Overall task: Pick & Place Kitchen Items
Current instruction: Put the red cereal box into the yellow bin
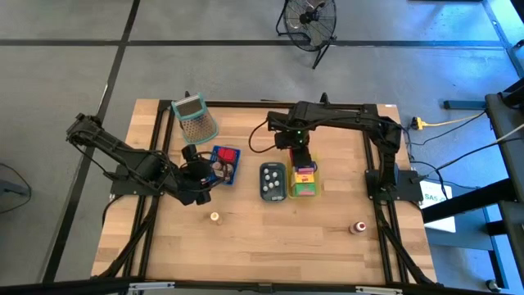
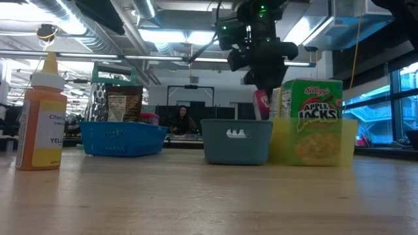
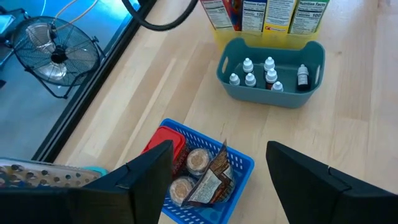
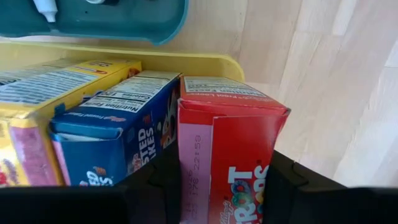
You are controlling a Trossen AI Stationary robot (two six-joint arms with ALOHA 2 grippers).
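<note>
Where legible, "APPLE JACKS" green carton (image 2: 312, 121)

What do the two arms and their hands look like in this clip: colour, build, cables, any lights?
Both arms are dark, near-black jointed links. The left hand and right hand each end in two flat, blocky black fingers, matte and unmarked. A black cable loops beside the right arm's wrist. Small green lights glow on the right arm.
</note>
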